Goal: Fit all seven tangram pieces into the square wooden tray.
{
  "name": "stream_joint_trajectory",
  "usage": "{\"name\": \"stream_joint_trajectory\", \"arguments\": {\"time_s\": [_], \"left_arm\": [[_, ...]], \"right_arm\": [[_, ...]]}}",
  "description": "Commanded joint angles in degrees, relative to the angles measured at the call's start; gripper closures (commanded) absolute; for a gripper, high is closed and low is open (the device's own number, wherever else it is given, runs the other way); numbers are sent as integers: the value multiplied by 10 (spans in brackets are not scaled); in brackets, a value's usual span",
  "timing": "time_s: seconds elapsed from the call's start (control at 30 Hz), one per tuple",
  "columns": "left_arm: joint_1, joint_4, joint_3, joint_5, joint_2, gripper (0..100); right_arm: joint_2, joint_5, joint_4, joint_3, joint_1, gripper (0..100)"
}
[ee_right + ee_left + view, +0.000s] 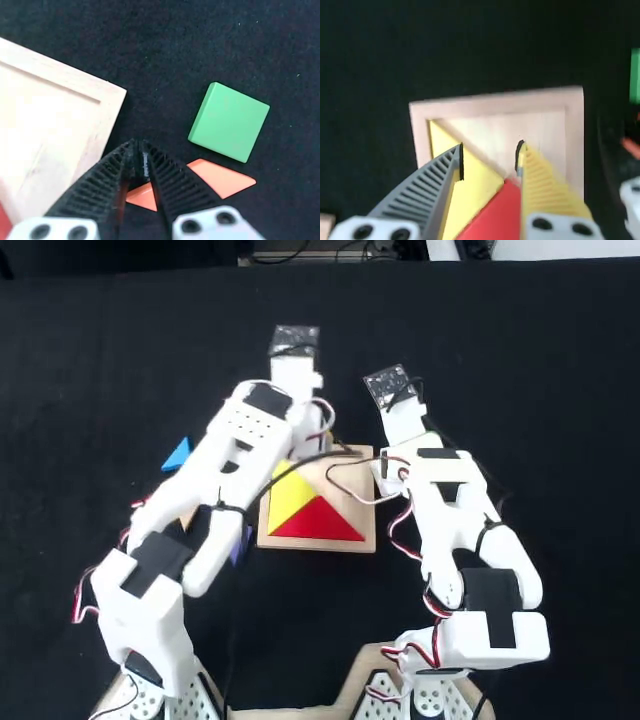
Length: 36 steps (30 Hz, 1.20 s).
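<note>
Plainly little is settled yet. The square wooden tray (318, 543) sits at the middle of the tabletop (540, 360) with a yellow triangle (286, 495) and a red triangle (318, 522) seated in it. The rest of its floor, where it can be seen, is bare wood. The left hand (490, 150) hangs spread and empty just over the tray, its fingers either side of the yellow triangle's slanted edge. The right hand (139, 150) is off one tray corner, fingers pressed together with nothing visible between them. It is poised over the orange parallelogram (222, 179), which lies flat on the tabletop just beside the green square (229, 121). A blue triangle (177, 454) waits toward the tabletop's left edge.

The likeliest trouble is at the right hand. With its fingers closed it cannot take the thin orange piece, and pressing down would probably skid it into the green square or against the tray wall. At the left hand, too low a descent could catch the yellow triangle and shift it, spoiling the gap the other pieces need. Both arms crowd the tray's far side, and a cable (345, 478) loops over the tray, so a clash between arms or a snag that drags the tray is a fair worry.
</note>
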Motion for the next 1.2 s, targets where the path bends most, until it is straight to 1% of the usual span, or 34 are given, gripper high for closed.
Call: {"name": "stream_joint_trajectory", "arguments": {"time_s": [0.0, 0.03, 0.1, 0.17, 0.2, 0.3, 0.37, 0.43, 0.53, 0.57, 0.6, 0.7, 0.77, 0.9, 1.1, 1.17], "left_arm": [[13, -50, 14, -4, 6, 812], [23, -50, 15, -5, 12, 812], [44, -51, 15, -7, 25, 812], [56, -52, 5, -8, 39, 812], [58, -55, -1, -18, 44, 812], [64, -53, -26, -55, 72, 812], [65, -46, -37, -55, 95, 812], [65, -20, -54, -55, 116, 825], [64, 21, -82, -62, 142, 924], [63, 34, -95, -69, 149, 961], [63, 49, -106, -84, 157, 976], [67, 91, -135, -115, 173, 955], [69, 109, -145, -122, 183, 971], [67, 141, -150, -126, 194, 970], [65, 146, -153, -126, 189, 970], [67, 147, -180, -124, 188, 970]], "right_arm": [[-17, -2, -18, -20, 39, 988], [-25, -15, -33, -17, 62, 988], [-42, -79, -69, -2, 104, 988], [-58, -128, -100, 17, 129, 988], [-67, -136, -110, 26, 134, 988], [-80, -137, -134, 49, 133, 988], [-81, -137, -143, 51, 133, 988], [-80, -137, -146, 53, 133, 988], [-80, -137, -146, 53, 132, 988], [-80, -137, -146, 53, 130, 988], [-80, -137, -146, 53, 126, 988], [-80, -137, -146, 54, 120, 988], [-80, -136, -146, 54, 120, 988], [-60, -136, -146, 41, 120, 988], [-23, -137, -134, 11, 120, 988], [-22, -137, -117, 2, 120, 988]]}}
